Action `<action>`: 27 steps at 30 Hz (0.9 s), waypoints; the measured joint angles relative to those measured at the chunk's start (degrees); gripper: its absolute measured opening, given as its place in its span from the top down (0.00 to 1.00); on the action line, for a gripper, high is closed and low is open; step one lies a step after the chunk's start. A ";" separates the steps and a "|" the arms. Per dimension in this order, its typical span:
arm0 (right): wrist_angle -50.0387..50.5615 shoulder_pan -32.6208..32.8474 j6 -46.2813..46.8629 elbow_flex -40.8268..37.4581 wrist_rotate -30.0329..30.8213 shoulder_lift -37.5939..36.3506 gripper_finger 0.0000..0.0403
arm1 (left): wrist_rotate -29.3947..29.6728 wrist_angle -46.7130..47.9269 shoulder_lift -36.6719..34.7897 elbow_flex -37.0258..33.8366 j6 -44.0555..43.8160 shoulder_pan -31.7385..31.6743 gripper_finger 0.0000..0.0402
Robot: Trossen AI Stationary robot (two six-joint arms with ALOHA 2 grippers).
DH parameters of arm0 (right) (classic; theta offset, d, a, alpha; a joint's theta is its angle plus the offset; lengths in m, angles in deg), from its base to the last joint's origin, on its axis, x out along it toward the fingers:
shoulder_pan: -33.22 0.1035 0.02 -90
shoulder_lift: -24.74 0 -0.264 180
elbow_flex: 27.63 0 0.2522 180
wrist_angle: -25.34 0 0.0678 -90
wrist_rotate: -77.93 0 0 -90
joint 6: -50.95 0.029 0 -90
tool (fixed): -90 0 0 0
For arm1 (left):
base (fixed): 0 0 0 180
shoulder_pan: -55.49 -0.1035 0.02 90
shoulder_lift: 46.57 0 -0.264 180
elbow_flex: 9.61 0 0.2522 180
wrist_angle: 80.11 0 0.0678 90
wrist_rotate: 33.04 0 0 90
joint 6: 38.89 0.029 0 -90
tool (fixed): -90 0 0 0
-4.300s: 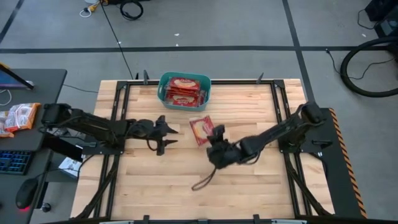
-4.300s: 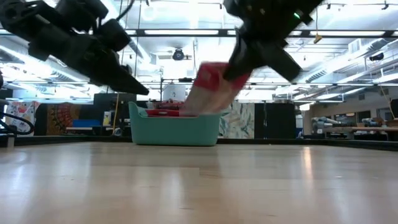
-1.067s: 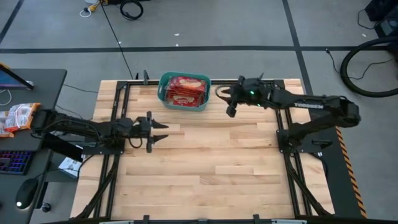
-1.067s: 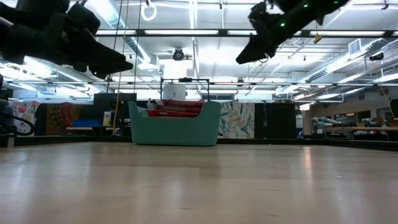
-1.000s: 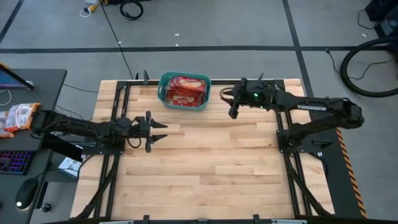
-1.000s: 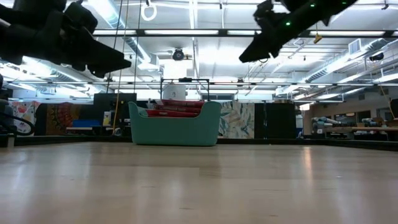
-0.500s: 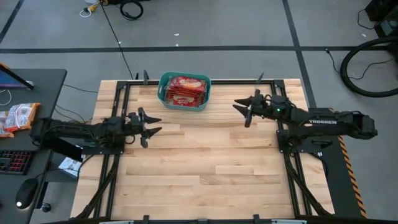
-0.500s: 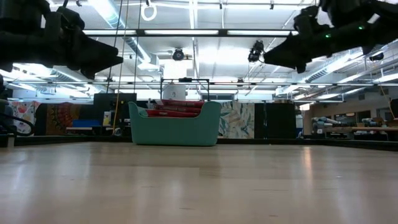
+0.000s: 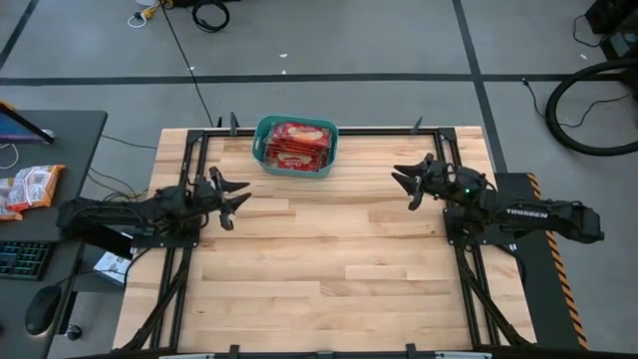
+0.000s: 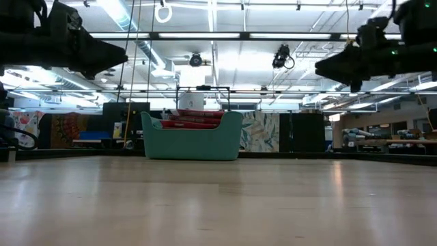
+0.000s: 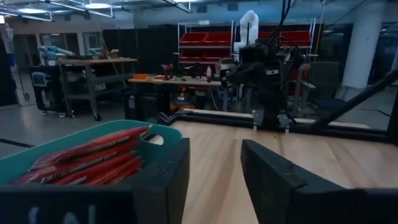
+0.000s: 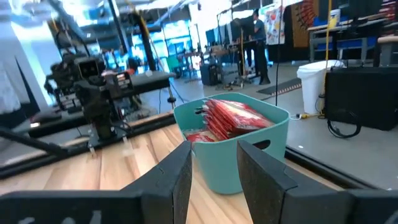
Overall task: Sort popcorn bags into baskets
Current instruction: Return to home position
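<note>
Left claw (image 9: 239,196) open, empty, right claw (image 9: 403,186) likewise, popcorn bags (image 9: 296,144) in teal basket (image 9: 260,133)

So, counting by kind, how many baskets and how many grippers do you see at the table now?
teal basket: 1
grippers: 2, the left gripper and the right gripper
total: 3
The popcorn bags in the basket are packed too closely to count.

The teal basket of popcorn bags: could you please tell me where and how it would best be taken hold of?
I would grip the teal basket by its rolled rim at a short end, above the handle cut-out, coming straight down with one finger outside the wall. The popcorn bags stand packed above the rim, so the middle is likely blocked; the ends face the arms.
</note>
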 joint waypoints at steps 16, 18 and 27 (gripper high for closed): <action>5.32 -1.79 0.75 -2.66 -6.83 -10.88 0.67 | 2.17 12.13 -14.08 -0.04 2.00 0.02 0.85; 5.44 -1.67 1.25 -2.66 -6.38 -10.73 0.67 | 2.19 13.29 -14.11 -0.04 1.64 0.02 0.88; 5.60 -1.64 2.91 -2.66 -3.30 -10.71 0.67 | 2.58 13.52 -14.00 -0.04 3.69 0.02 0.93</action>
